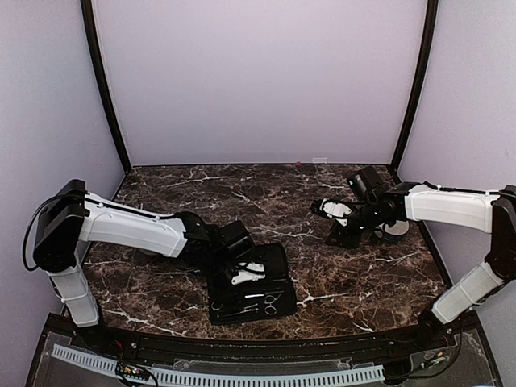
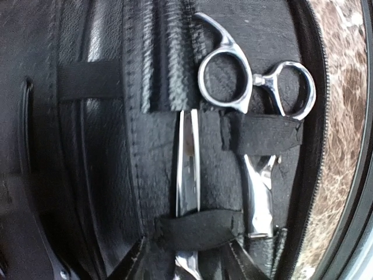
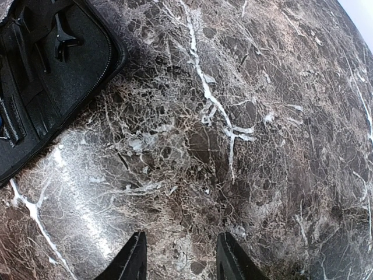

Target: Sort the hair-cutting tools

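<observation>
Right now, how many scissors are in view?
2, both strapped in the case: ring-handled scissors on the right; slim scissors left of them, only blades showing. More may be hidden.

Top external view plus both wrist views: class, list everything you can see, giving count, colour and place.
scissors: at least one pair, silver, strapped inside the case
dark clip: one, black, inside the case
case: one, black, open, near centre of the table
pale round thing: one, whitish, far right, partly hidden by the right arm
table: one, brown marble with white veins
left gripper: one, black, open, over the scissors
right gripper: one, black, open, empty, above bare table
</observation>
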Available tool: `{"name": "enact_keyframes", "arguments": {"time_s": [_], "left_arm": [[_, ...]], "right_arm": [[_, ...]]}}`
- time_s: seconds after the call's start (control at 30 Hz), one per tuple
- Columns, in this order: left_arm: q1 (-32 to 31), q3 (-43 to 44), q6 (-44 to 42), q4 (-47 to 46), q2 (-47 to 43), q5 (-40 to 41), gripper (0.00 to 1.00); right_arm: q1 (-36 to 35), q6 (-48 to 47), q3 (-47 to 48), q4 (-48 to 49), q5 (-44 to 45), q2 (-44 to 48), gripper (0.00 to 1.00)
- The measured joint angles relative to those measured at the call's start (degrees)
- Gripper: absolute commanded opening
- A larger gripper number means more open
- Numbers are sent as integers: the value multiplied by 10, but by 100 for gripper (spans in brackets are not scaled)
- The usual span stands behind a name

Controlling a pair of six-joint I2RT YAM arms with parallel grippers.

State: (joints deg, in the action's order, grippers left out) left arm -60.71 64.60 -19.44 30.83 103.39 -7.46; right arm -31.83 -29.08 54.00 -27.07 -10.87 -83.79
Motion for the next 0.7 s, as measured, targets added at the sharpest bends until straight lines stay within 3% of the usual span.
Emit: {"name": "enact_keyframes", "arguments": {"time_s": [0.13,0.4,0.7], "left_arm": [[-7,-7,13,15,-32,21,45],[-7,-62,44,30,-194,72,43],[-7,-90,54,69,-174,71,40]], "right_arm": [[0,-2,0,0,-1,0,41],[0,-4,0,-2,-3,-7,41],[-3,-4,0,-2,-5,-21,41]]}}
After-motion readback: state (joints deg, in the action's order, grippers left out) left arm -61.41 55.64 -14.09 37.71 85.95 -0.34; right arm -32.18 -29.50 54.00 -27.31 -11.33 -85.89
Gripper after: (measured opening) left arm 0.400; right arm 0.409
